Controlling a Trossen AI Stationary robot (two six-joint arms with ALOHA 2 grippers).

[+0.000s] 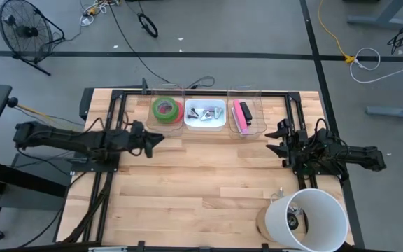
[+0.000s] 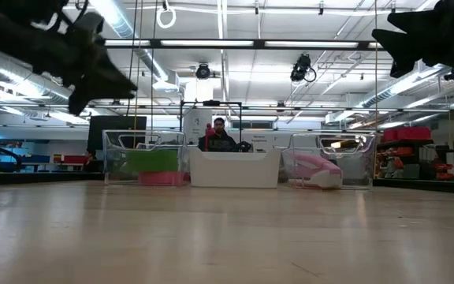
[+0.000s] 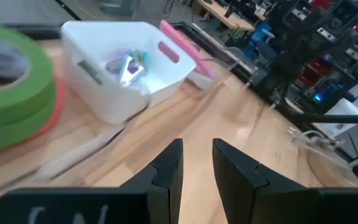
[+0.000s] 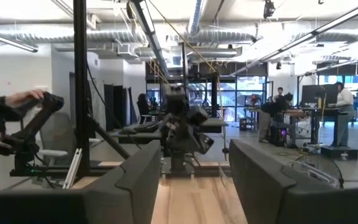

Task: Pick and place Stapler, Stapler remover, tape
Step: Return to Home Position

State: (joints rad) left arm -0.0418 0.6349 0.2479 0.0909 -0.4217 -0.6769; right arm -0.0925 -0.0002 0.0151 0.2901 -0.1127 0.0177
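- Tape [image 1: 165,110] and stapler [image 1: 241,115] sit binned.
- Left gripper [image 3: 197,146] barely parted, right gripper [image 4: 191,149] wider, both empty.
- We should pull back level, slowly, clear of the bins [image 1: 205,128].

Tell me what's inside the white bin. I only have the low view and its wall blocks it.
Observer: The left wrist view looks into the white bin. It holds small shiny metal pieces with a bit of blue.
Operator: Tape count? I just see green over pink.
Observer: Two green rolls are stacked on one red roll.
Operator: Hands carrying anything? They're silhouettes here.
Observer: No. On the left hand and the right hand, the fingers are apart with nothing between them.
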